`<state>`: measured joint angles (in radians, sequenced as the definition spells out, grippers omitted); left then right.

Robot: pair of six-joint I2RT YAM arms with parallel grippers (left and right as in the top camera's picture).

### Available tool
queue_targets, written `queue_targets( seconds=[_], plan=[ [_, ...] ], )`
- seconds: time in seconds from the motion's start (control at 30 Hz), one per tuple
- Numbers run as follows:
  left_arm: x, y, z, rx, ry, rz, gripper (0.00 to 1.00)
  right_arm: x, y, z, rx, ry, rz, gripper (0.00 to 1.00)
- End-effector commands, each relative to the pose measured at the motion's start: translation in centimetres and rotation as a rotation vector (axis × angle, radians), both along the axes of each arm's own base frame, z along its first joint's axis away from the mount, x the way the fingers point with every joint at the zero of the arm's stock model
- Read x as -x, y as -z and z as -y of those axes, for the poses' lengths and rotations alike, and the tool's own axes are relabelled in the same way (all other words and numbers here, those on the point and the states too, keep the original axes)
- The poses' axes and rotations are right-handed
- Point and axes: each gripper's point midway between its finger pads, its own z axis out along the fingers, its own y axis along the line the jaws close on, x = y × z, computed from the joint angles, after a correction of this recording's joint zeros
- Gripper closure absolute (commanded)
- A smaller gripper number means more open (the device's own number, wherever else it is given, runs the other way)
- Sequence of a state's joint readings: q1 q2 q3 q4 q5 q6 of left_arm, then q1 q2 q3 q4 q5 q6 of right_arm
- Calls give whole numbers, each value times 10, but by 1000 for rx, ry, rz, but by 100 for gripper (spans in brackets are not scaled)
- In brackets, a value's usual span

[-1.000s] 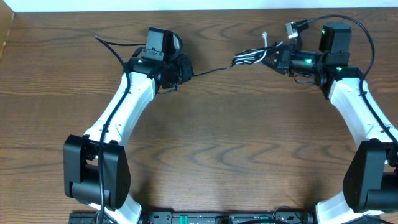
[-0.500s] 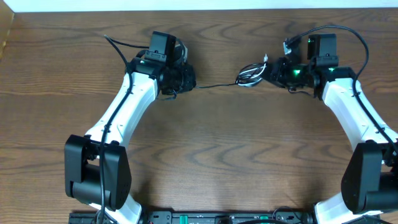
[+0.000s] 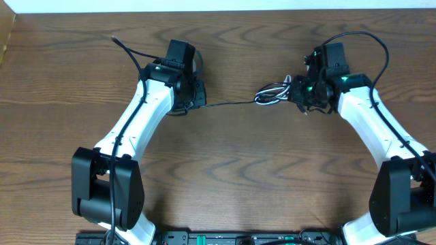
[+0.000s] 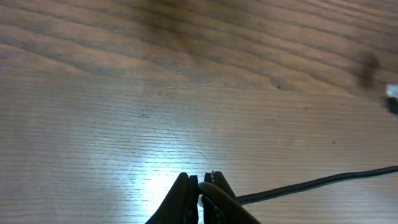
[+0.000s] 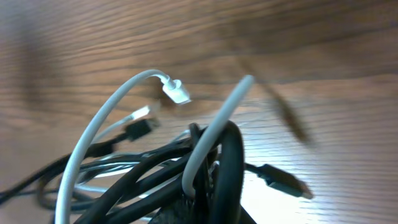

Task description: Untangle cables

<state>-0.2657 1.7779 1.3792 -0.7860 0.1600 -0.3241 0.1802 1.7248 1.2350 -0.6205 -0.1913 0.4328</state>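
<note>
Black cable (image 3: 228,104) runs in a straight line over the wooden surface (image 3: 225,170) between the two arms. The left fingers (image 4: 199,188) are pinched shut on one end. The right fingers (image 3: 298,94) are closed on the tangled bundle (image 3: 271,94), where it loops with the white cable (image 5: 93,134).

Cables (image 3: 271,94) bunched at right tool (image 3: 298,95), one reaching left tool (image 3: 199,102)
</note>
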Motion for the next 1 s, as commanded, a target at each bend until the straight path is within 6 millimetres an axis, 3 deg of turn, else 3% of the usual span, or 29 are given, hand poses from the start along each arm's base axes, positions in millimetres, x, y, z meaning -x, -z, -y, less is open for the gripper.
queue_targets(
  seconds=[0.0, 0.1, 0.27, 0.37, 0.47, 0.5, 0.53, 0.6, 0.67, 0.8, 0.87, 0.97],
  plan=[
    [-8, -4, -39, -170, -56, 41, 92, -10, -11, 62, 308, 141, 75, 99],
    [-6, -4, -42, -198, -61, 36, 93, -7, -12, 69, 400, 157, 77, 99],
    [1, -10, -72, -429, -137, 51, 92, -2, -14, 78, 491, 174, 73, 99],
    [3, -11, -67, -458, -122, 62, 92, -3, -14, 73, 480, 153, 78, 99],
    [0, -12, -59, -450, -110, 81, 78, -5, -13, 59, 434, 72, 84, 97],
    [-2, -13, -55, -443, -105, 94, 71, -6, -12, 50, 400, 22, 90, 90],
    [-3, -13, -49, -431, -97, 103, 62, -7, -13, 39, 355, -31, 98, 75],
    [-7, -14, -34, -379, -73, 123, 51, -7, -15, 25, 285, -80, 106, 60],
    [-12, -14, -5, -248, -13, 139, 42, -7, -26, 1, 163, -185, 135, 46],
    [-21, -22, 44, 3, 107, 177, 38, 1, -58, -37, -32, -395, 225, 36],
    [-28, -31, 66, 112, 145, 216, 38, -1, -74, -30, -55, -368, 257, 35],
    [-42, -46, 102, 273, 211, 292, 38, -13, -93, 17, -91, -120, 260, 36]
  ],
)
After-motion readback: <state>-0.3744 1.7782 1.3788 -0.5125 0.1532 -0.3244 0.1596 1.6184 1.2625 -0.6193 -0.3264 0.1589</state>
